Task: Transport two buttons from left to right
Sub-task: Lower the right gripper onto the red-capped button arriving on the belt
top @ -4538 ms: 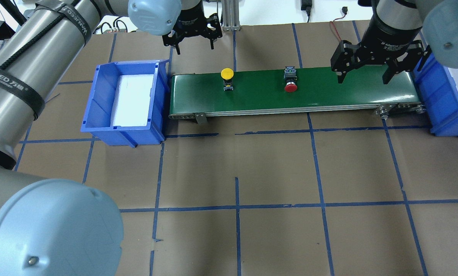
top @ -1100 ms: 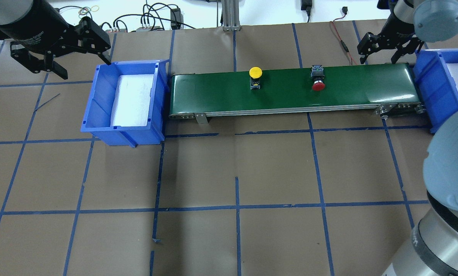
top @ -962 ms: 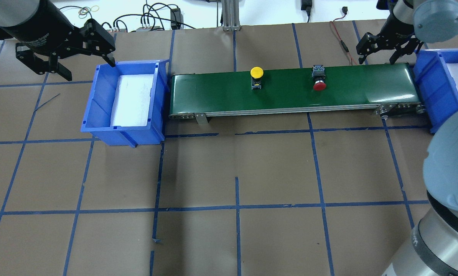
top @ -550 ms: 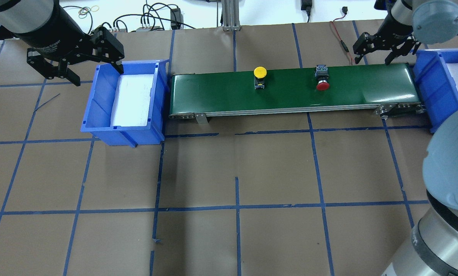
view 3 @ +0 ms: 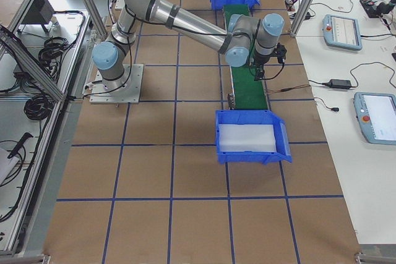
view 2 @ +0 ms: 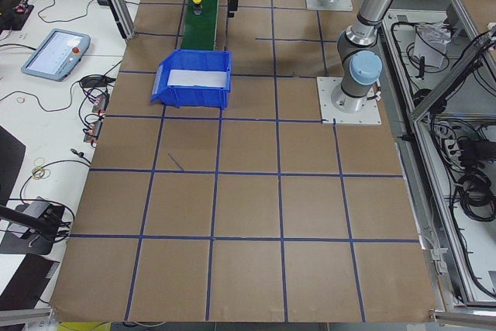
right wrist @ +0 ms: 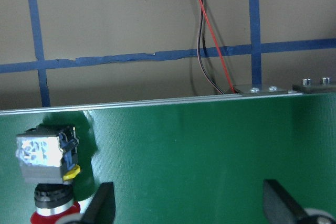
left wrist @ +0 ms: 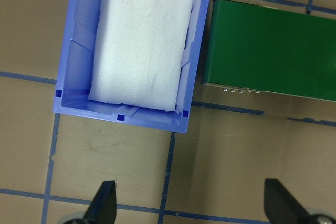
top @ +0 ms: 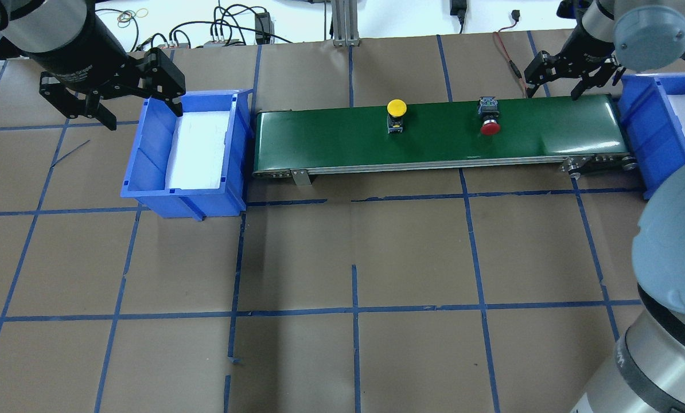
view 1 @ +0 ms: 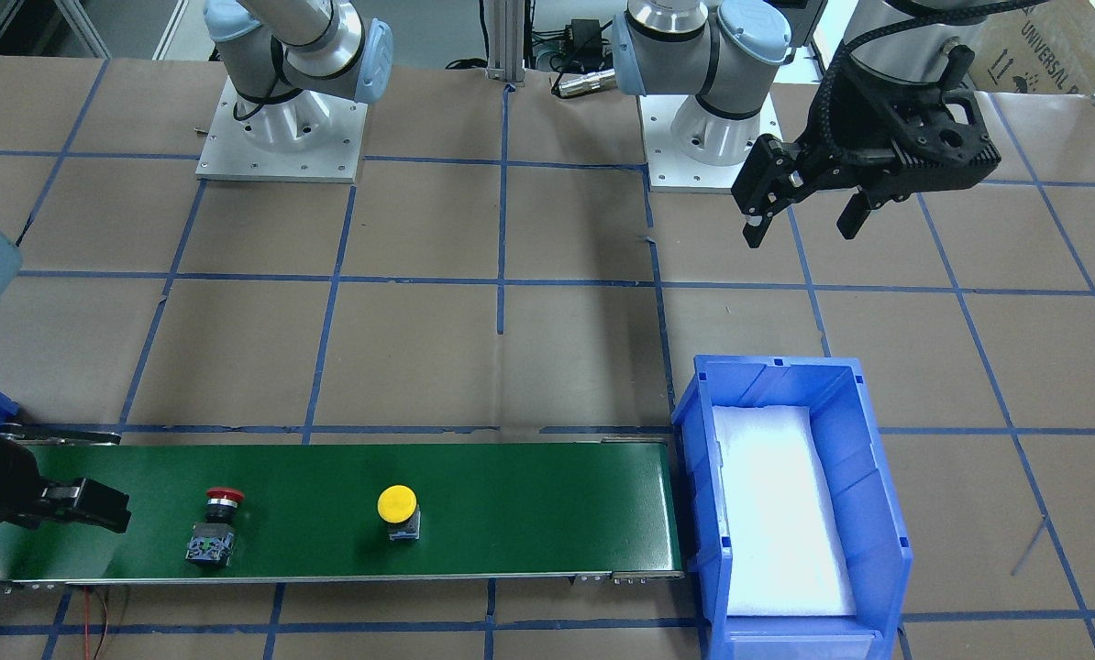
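While lying on the belt (top: 331, 135), red button (top: 489, 117) near, outside parted, empty fingers of the right gripper (top: 553, 89), yellow button (top: 396, 113) mid-belt, far from the left gripper (top: 143, 116), parted, empty, beside a blue bin (top: 147, 166).

1. The cap of the red button (right wrist: 50, 182) is cut off by the wrist view's lower edge, beside a finger of the right gripper (right wrist: 190, 205);
2. the blue bin (top: 643, 129) just beyond that gripper is cropped at the overhead view's edge.
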Motion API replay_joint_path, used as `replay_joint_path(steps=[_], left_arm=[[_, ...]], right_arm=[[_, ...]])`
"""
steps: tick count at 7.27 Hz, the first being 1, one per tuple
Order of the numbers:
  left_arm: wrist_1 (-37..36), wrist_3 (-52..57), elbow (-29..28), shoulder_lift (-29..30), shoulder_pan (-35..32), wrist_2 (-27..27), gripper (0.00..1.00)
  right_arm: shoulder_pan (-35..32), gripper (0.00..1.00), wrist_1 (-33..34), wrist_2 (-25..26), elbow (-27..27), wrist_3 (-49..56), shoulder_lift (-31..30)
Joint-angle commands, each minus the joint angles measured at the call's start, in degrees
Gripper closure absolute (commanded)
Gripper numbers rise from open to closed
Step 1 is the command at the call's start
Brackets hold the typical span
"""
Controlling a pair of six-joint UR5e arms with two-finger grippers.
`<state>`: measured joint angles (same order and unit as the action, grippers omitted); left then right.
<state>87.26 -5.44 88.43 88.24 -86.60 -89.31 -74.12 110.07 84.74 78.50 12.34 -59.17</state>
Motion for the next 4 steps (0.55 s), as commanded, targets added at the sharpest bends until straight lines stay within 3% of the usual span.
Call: replay_joint_path(steps=[1,4], left_arm=[[0.02,0.43,0.08,0.18,-0.06,-0.61,0.00],[-0.24,0.52,-0.01,0.44,-0.06,-0.69,0.00]], right_arm=[[0.03,0.00,0.41,-0.01,0.16,-0.12,0.02],[0.03,0.00,0.68,-0.01,0.25,-0.12,0.11]])
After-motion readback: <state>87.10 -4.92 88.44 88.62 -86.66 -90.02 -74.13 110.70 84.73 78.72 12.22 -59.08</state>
